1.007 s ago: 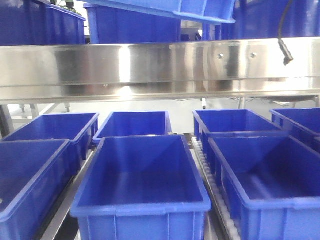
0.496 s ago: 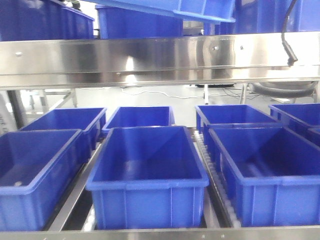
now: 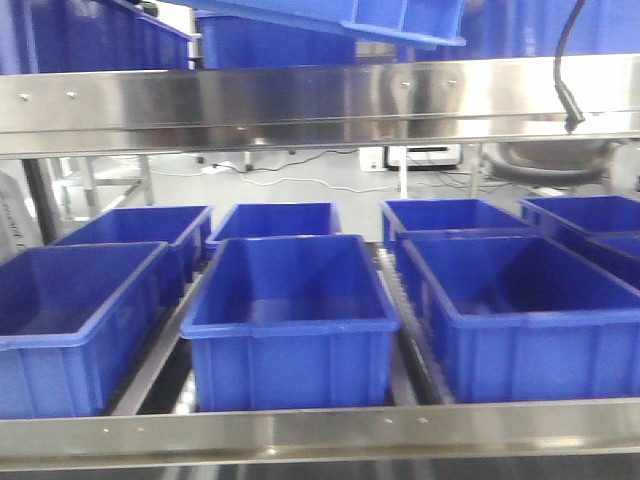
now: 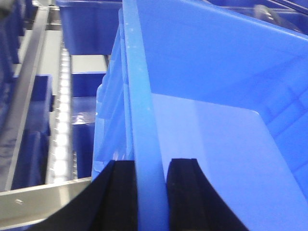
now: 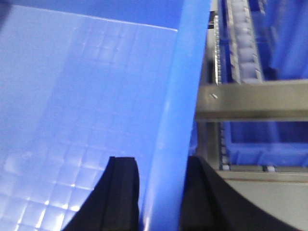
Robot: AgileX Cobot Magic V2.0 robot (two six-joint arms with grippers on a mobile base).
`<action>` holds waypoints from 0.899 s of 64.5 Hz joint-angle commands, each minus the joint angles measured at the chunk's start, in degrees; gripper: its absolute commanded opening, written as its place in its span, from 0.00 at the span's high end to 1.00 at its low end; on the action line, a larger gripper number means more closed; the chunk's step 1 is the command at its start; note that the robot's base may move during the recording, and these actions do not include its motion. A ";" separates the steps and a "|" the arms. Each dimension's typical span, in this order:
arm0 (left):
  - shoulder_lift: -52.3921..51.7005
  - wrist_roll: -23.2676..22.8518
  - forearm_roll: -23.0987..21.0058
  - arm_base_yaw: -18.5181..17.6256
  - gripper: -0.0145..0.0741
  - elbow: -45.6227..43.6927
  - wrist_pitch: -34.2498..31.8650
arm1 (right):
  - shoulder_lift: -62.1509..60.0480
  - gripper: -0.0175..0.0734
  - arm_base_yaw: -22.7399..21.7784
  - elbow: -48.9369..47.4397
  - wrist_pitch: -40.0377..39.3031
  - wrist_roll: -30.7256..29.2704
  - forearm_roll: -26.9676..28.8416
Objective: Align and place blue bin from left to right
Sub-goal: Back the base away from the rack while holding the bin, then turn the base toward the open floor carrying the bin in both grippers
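My left hand pinches the blue bin by its smooth plastic wall, one black wedge-shaped finger outside and one inside, straddling the thick flat rim. My right hand clamps another wall the same way; there the bin's inner surface shows a faint moulded grid. From the front, the bin hangs tilted at the top of the view, above a brushed steel rail. Beneath, darker bins with glossy tapered walls sit in rows on the rack, with a roller track between them.
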 commanded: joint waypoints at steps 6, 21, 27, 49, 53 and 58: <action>-1.00 0.94 -0.05 -0.04 0.96 -0.88 -7.13 | -1.62 0.97 -0.18 -1.16 -3.90 -2.05 -1.23; -1.00 0.94 -0.05 -0.04 0.96 -0.88 -7.13 | -1.62 0.97 -0.18 -1.16 -3.90 -2.05 -1.23; -1.00 0.94 -0.05 -0.04 0.96 -0.88 -7.13 | -1.62 0.97 -0.18 -1.16 -3.90 -2.05 -1.23; -1.00 0.94 -0.05 -0.04 0.96 -0.88 -7.13 | -1.62 0.97 -0.18 -1.16 -3.90 -2.05 -1.23; -1.00 0.94 -0.05 -0.04 0.96 -0.88 -7.13 | -1.62 0.97 -0.18 -1.16 -3.90 -2.05 -1.23; -1.00 0.94 -0.05 -0.04 0.96 -0.88 -7.13 | -1.62 0.97 -0.18 -1.16 -3.90 -2.05 -1.23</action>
